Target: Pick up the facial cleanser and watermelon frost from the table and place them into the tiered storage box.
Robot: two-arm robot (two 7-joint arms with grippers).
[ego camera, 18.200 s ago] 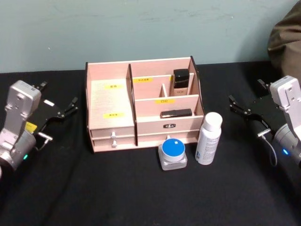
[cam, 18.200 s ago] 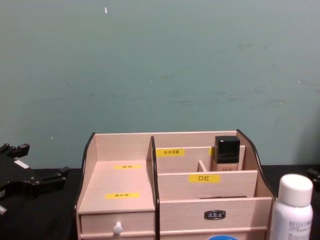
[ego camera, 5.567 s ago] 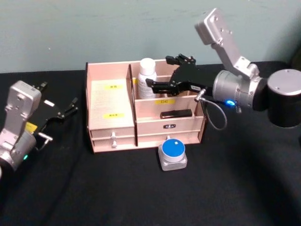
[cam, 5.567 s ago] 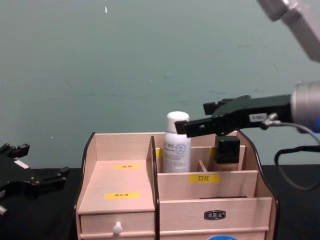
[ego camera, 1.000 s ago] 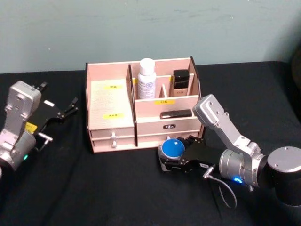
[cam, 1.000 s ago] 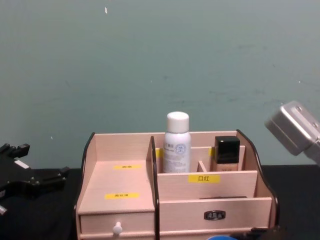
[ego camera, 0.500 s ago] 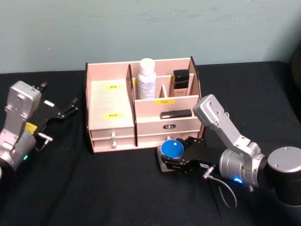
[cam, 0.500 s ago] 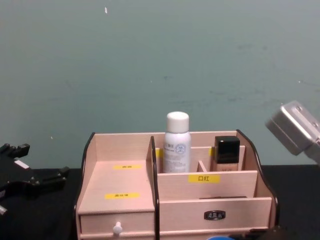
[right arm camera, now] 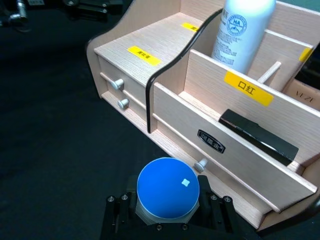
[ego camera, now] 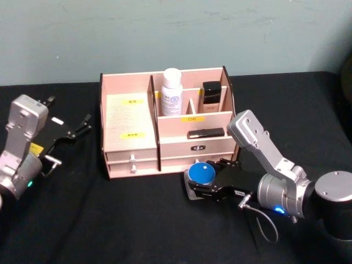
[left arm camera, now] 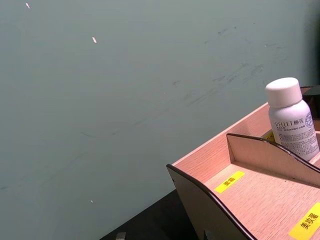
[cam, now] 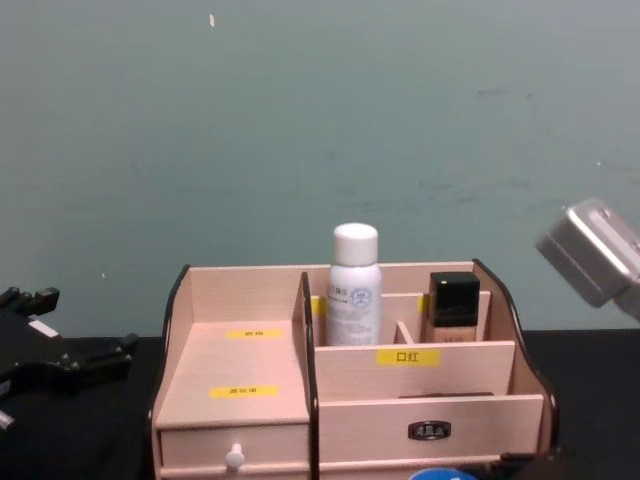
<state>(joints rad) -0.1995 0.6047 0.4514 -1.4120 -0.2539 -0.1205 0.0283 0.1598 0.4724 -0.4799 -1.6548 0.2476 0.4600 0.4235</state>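
A teal wall [ego camera: 165, 33] stands behind a black desk [ego camera: 137, 225]. In the head view's centre sits the tiered storage box [ego camera: 129, 118], pale wood with dark-edged curved sides and yellow labels. The facial cleanser [ego camera: 172, 92], a white bottle with a white cap, stands upright in the box's rear compartment, just right of the tall divider. A black-capped bottle [ego camera: 212, 93] stands in the rear compartment at the box's right, and a flat black item [ego camera: 205, 132] lies in the tier in front.

Lower centre-right in the head view, the right gripper [ego camera: 204, 180] reaches in low from the right. Its fingers [right arm camera: 116, 216] are clamped on either side of the watermelon frost [ego camera: 201, 172], a blue-lidded jar just in front of the box's lower right drawer. The left gripper [ego camera: 66, 114] sits parked at the head view's left edge, well apart from the box, its fingers spread and holding nothing.
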